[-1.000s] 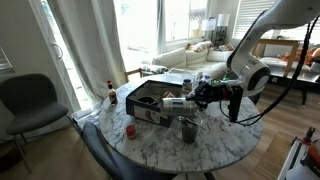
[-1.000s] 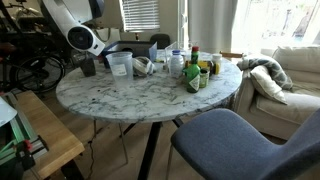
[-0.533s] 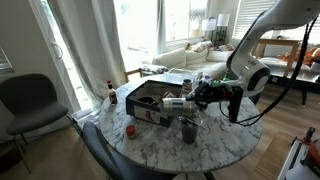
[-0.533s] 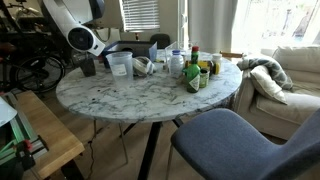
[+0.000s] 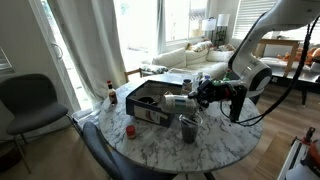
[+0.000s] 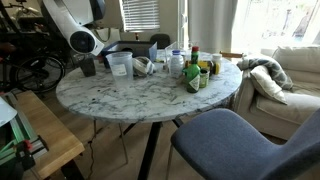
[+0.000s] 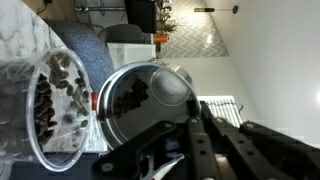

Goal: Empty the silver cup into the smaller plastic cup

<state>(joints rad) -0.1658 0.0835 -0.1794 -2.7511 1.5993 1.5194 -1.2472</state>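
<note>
My gripper (image 5: 197, 97) is shut on the silver cup (image 5: 177, 100) and holds it tipped on its side, mouth toward the arm. The cup is just above the smaller plastic cup (image 5: 188, 128), a dark see-through cup standing near the table's front edge. In the wrist view the silver cup's round open mouth (image 7: 143, 104) fills the middle, with my gripper fingers (image 7: 195, 140) below it. Beside it on the left is the smaller plastic cup (image 7: 48, 112) with dark bits inside. In an exterior view the smaller plastic cup (image 6: 88, 67) stands under the arm.
A round marble table (image 5: 150, 150) holds a black box (image 5: 148, 106), a small red thing (image 5: 130, 130) and a dark bottle (image 5: 111, 93). A wider whitish plastic cup (image 6: 120, 65) and several bottles (image 6: 194, 72) stand nearby. Chairs (image 6: 235, 140) ring the table.
The held silver cup has shifted very slightly above the smaller plastic cup. Nothing else has moved.
</note>
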